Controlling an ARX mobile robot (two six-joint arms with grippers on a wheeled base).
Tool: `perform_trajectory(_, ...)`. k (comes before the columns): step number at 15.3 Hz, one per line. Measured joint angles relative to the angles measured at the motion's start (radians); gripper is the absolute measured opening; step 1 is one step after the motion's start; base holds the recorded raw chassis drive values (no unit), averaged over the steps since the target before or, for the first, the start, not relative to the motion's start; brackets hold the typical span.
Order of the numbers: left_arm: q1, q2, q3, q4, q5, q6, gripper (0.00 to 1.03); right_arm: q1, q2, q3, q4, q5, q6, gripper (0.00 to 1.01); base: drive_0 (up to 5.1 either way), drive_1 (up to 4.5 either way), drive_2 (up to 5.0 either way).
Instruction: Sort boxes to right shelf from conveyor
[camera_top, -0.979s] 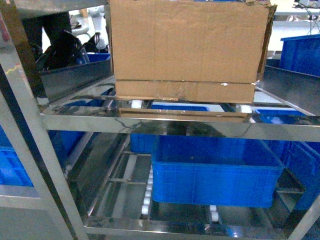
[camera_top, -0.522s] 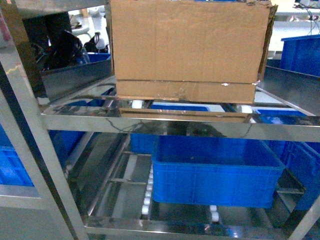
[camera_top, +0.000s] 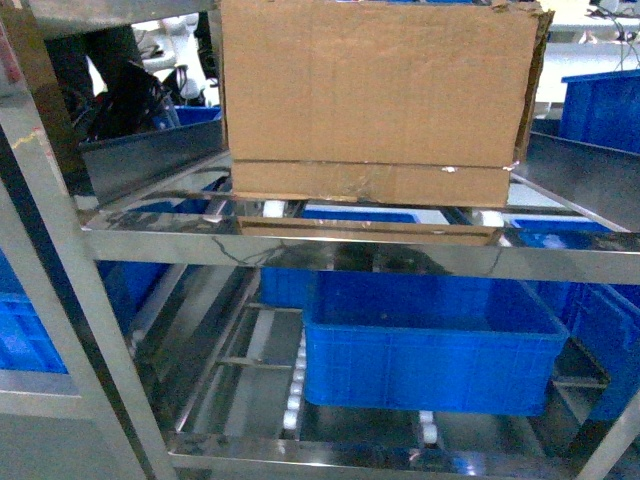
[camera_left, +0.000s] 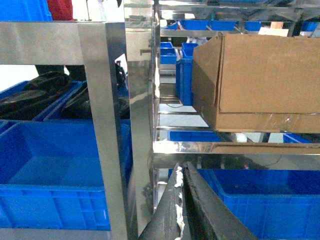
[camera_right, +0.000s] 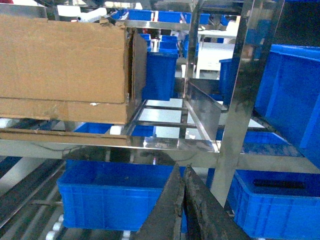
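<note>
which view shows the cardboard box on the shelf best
The head view: the cardboard box faces the camera, with its front, torn rim and taped bottom edge all visible. The left wrist view shows its left corner and part of the front; the right wrist view shows its right end.

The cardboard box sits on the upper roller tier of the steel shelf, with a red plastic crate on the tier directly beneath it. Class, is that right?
Not quite. The cardboard box does sit on the upper roller tier of the steel shelf, but the crate directly beneath it is blue, not red. The head view shows this plainly.
</note>
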Motion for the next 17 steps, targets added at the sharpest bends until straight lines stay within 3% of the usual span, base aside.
perform_trajectory(9, 0.000, -0.217, 0.000, -0.229, 0.000, 0.000, 0.02, 0.000, -0.246, 0.000, -0.249, 0.000, 0.000, 0.02, 0.0, 0.00, 0.0)
perform_trajectory(10, 0.000, -0.323, 0.001, -0.388, 0.001, 0.000, 0.02, 0.000, -0.264, 0.000, -0.266, 0.000, 0.000, 0.02, 0.0, 0.00, 0.0)
perform_trajectory(11, 0.000, -0.365, 0.003, -0.366, 0.000, 0.000, 0.02, 0.000, -0.284, 0.000, -0.295, 0.000, 0.000, 0.02, 0.0, 0.00, 0.0)
perform_trajectory(12, 0.000, -0.366, 0.001, -0.395, 0.000, 0.000, 0.02, 0.000, -0.407, 0.000, -0.455, 0.000, 0.000, 0.02, 0.0, 0.00, 0.0)
perform_trajectory(17, 0.000, -0.366, 0.001, -0.388, 0.000, 0.000, 0.02, 0.000, -0.438, 0.000, -0.450, 0.000, 0.000, 0.02, 0.0, 0.00, 0.0)
